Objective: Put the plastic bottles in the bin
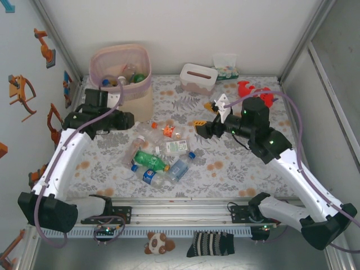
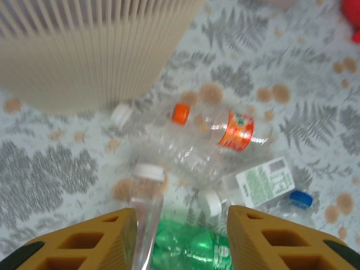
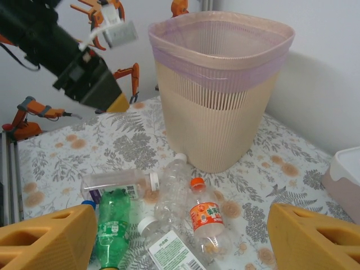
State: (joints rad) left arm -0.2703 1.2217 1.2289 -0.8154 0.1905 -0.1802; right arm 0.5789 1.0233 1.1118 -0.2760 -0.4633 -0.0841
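Several plastic bottles lie in a heap on the patterned table: an orange-capped one [image 1: 167, 131] [image 2: 233, 130] [image 3: 211, 222], a green one [image 1: 151, 160] [image 3: 112, 222] and a white-labelled one [image 1: 177, 147] [image 2: 264, 181]. The beige bin [image 1: 121, 70] [image 3: 219, 112] with a pink liner stands at the back left with bottles inside. My left gripper [image 1: 130, 120] [image 2: 181, 216] hovers open above the heap beside the bin. A clear white-capped bottle [image 2: 145, 197] shows blurred against its left finger, with a gap to the right finger. My right gripper [image 1: 199, 128] [image 3: 180, 216] hangs wide open and empty, right of the heap.
A white tissue box [image 1: 198, 77] stands at the back middle, with a red plush toy [image 1: 253, 93] to its right. Toy arms hang on the left wall [image 1: 22, 93]. A striped sock [image 1: 211, 243] and a small plush lie below the front rail.
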